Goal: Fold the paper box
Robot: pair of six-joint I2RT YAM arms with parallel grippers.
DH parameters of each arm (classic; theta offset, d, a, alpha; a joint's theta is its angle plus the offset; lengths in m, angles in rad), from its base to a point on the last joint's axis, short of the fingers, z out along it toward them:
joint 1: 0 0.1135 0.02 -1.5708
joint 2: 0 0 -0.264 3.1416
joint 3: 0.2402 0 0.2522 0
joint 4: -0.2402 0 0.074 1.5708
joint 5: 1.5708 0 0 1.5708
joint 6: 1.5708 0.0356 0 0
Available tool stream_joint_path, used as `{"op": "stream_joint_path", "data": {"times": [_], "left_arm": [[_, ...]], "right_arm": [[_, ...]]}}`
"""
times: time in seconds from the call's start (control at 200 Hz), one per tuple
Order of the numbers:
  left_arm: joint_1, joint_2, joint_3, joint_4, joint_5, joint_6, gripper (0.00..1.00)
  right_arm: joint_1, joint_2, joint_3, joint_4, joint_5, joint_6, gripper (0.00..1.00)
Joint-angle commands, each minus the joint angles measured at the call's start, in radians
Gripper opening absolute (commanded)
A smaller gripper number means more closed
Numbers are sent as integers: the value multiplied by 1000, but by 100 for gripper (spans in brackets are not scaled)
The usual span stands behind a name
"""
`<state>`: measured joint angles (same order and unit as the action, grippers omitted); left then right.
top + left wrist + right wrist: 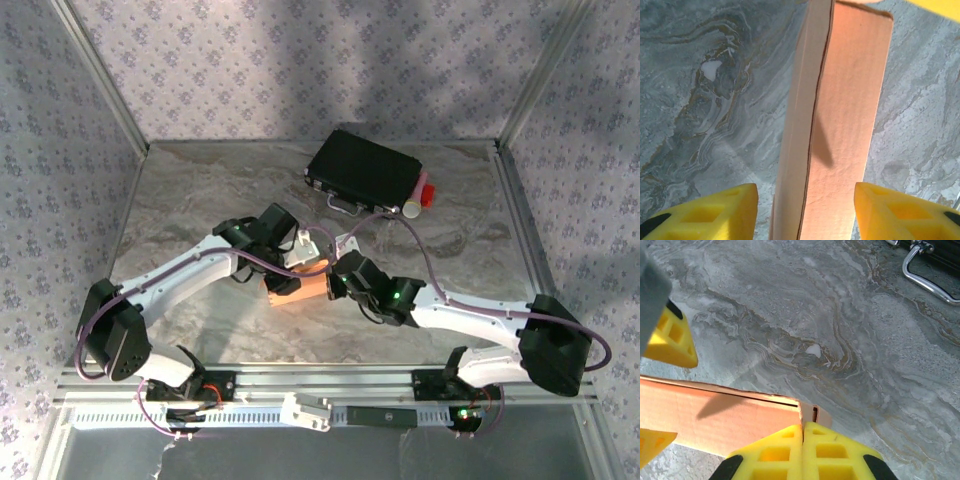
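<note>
A grey marble table (190,200) sits between flowered walls (300,60). Mid-table, the left gripper (806,192) stands part-open astride the paper box (845,100). The right gripper (803,432) is closed, tips against the box's end.

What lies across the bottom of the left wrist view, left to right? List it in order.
yellow foam finger → salmon-brown cardboard paper box → second yellow foam finger

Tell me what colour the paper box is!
The paper box is salmon-brown, seen best in the left wrist view.
</note>
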<state>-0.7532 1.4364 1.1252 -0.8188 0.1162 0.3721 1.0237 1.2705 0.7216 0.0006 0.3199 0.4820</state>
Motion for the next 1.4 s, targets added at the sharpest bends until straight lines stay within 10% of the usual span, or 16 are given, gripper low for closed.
{"op": "stream_joint_path", "data": {"times": [0.0, 1.119, 1.394], "left_arm": [[-8, 15, -4, -23, -11, -28, 52], [-41, 7, -13, 20, -102, -62, 50], [-49, -210, 5, -13, -159, -318, 54]], "right_arm": [[8, 6, 32, -29, 39, 70, 0], [130, 55, -118, 172, 232, 52, 0], [118, 54, -17, 27, 240, 75, 0]]}}
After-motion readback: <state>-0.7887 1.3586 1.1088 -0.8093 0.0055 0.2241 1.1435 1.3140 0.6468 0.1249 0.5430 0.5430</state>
